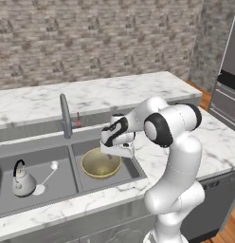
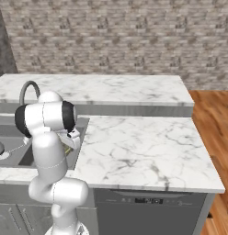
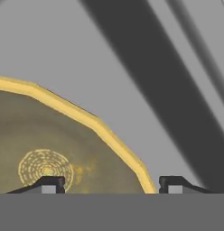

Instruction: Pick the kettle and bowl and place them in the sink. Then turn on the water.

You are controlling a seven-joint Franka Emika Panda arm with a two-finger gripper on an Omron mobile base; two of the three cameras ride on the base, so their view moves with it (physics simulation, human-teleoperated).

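Pincer: spread wide, straddling the bowl rim, gripping nothing.
Bowl: directly beneath the pincer, resting in the near basin; judged just released.
Kettle: well off to the pincer's side, upright in the other basin of the sink.
Faucet: beyond the pincer, no stream falling; judged the 1 step left.
Hand view: fingertip gap across the rim.
Left base view: both basins.

Matt olive bowl, grey steel sink, veined white marble counter.
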